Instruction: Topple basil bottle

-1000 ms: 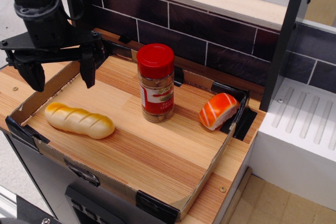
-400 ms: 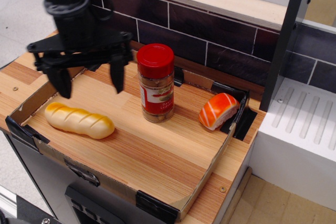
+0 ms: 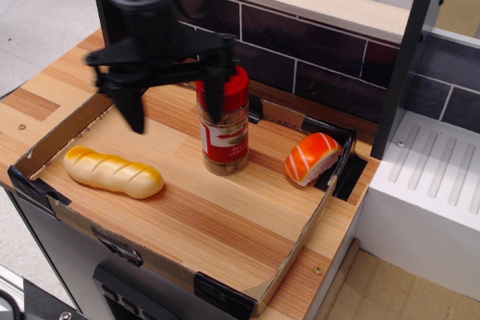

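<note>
Pincer [image 3: 174, 107] spread wide beside upright basil bottle [image 3: 224, 127], between bread roll [image 3: 112, 171] and sushi [image 3: 312, 158].

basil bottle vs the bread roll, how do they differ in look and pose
The basil bottle stands upright; the bread roll lies flat on its side. The bottle is clear with a red lid and red-and-white label; the roll is plain yellow-tan with scored grooves. Both rest on the wooden tray, apart from each other.

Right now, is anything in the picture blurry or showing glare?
In the one observation view, the gripper looks slightly motion-smeared; the basil bottle, bread roll and sushi piece are sharp, with soft highlights on the roll and sushi.
</note>
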Tool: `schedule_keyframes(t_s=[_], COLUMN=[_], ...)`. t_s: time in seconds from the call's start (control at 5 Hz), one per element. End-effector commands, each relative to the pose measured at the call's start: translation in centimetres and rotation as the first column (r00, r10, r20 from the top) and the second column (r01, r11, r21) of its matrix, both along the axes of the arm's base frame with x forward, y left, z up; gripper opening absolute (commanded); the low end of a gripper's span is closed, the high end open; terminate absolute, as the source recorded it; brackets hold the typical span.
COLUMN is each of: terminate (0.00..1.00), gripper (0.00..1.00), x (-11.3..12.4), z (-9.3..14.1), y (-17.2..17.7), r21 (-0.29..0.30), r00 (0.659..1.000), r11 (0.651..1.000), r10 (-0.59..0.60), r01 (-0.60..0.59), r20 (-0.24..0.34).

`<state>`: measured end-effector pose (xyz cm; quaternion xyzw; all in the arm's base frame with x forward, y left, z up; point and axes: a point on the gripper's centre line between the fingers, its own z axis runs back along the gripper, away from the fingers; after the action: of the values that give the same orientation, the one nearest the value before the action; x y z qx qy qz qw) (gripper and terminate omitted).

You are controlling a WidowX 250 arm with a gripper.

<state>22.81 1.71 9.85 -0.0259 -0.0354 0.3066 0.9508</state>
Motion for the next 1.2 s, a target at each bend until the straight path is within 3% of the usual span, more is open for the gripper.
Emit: schedule_keyframes(t_s=[0.0, 0.4, 0.6, 1.0], terminate=[0.00, 0.00, 0.00, 0.00], gripper=[1.00, 1.00, 1.00, 1.00], x=[2.8, 5.0, 5.6, 6.1], z=[0.8, 0.7, 0.6, 0.8], y=[-2.1, -1.5, -1.5, 0.0], r21=[0.004, 0.027, 0.049, 0.085], r00=[0.997, 0.986, 0.977, 0.962], r11=[0.999, 0.989, 0.982, 0.964], r10=[0.035, 0.145, 0.173, 0.239], r01=[-0.035, -0.148, -0.181, -0.251], r20=[0.066, 0.087, 0.126, 0.129])
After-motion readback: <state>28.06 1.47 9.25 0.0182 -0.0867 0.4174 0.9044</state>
